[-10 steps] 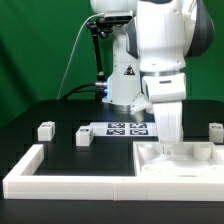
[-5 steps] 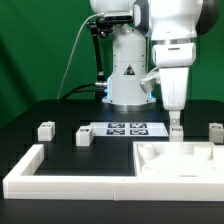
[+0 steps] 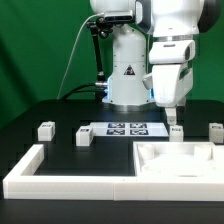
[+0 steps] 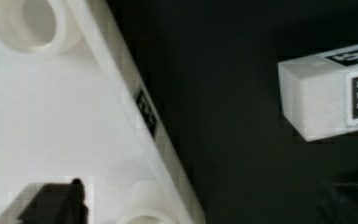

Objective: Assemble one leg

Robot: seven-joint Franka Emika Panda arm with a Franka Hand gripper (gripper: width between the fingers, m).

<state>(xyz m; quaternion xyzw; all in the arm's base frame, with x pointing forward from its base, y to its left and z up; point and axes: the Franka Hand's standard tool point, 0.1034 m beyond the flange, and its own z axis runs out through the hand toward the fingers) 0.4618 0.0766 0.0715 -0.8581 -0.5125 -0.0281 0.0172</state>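
Observation:
Four small white legs with tags lie on the black table: one (image 3: 45,129) at the exterior view's left, one (image 3: 85,137) beside it, one (image 3: 176,129) behind the tray's far rim, one (image 3: 215,130) at the right. My gripper (image 3: 172,110) hangs open and empty just above the third leg. In the wrist view that leg (image 4: 336,90) lies beside the tray's rim (image 4: 131,110). My gripper (image 4: 202,205) shows two dark fingertips (image 4: 51,200) set wide apart, with nothing between them.
The large white tray-like part (image 3: 180,160) lies at the front right. The long L-shaped border wall (image 3: 60,178) runs along the front and left. The marker board (image 3: 127,128) lies in front of the robot base.
My gripper has risen out of the tray-like part and now hangs above the leg behind the tray's far rim. The parts have not moved.

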